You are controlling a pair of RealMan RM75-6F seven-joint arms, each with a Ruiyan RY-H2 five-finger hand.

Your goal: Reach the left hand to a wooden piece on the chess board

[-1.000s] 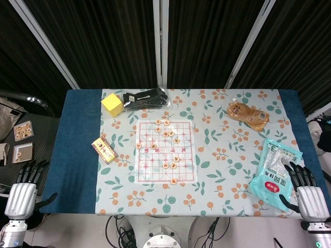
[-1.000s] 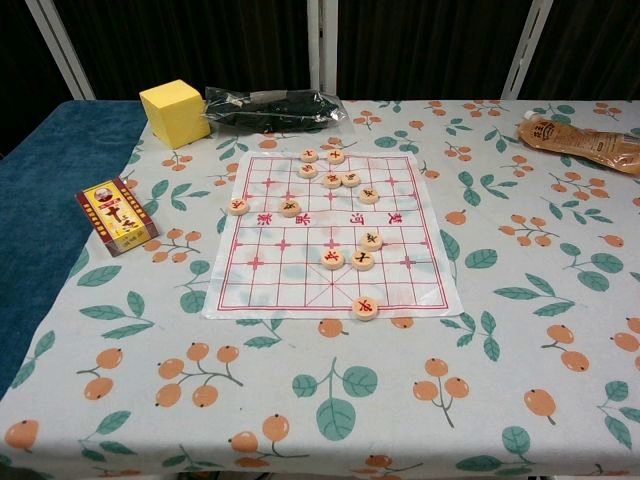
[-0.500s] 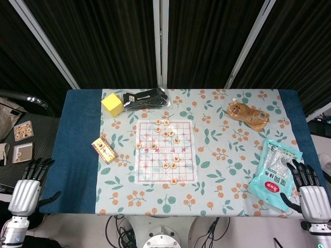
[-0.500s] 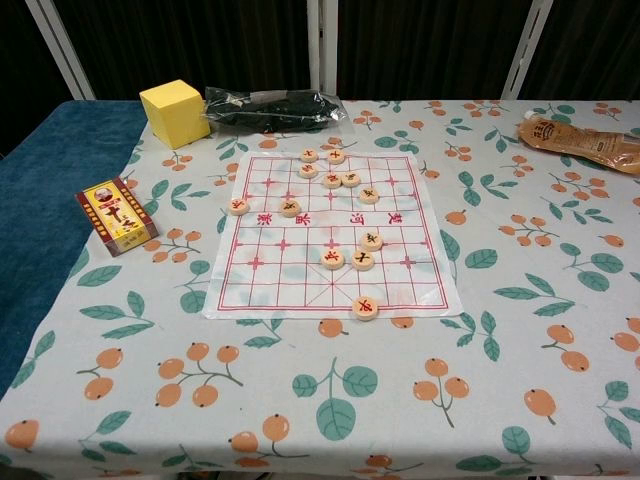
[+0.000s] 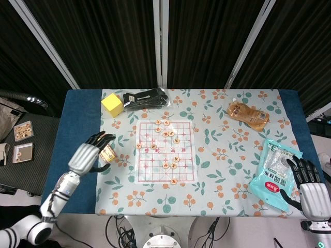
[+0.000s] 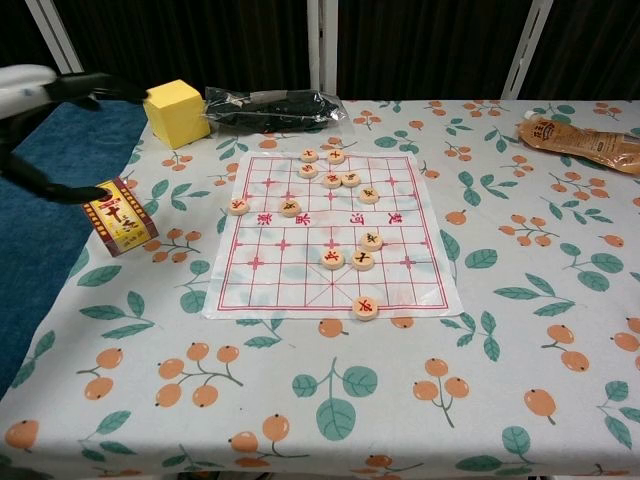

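The paper chess board point(image 5: 164, 151) point(image 6: 330, 230) lies in the middle of the table with several round wooden pieces on it, among them one at its left edge point(image 5: 138, 145) point(image 6: 238, 206) and one at its near edge point(image 5: 174, 181) point(image 6: 365, 307). My left hand point(image 5: 89, 154) point(image 6: 45, 95) hangs open above the table's left part, over the small card box point(image 5: 106, 152) point(image 6: 117, 215), well left of the board. My right hand point(image 5: 307, 182) is open at the table's right front corner, beside the blue pack of cleaning cloths.
A yellow cube point(image 5: 112, 105) point(image 6: 175, 112) and a black plastic-wrapped bundle point(image 5: 146, 97) point(image 6: 275, 107) lie behind the board. An orange pouch point(image 5: 248, 114) point(image 6: 585, 142) sits at the back right. Trays of pieces point(image 5: 23, 130) stand off the table to the left.
My left hand has moved from beside the table's front left corner and swung forward and right, now over the card box. The right hand has barely moved.
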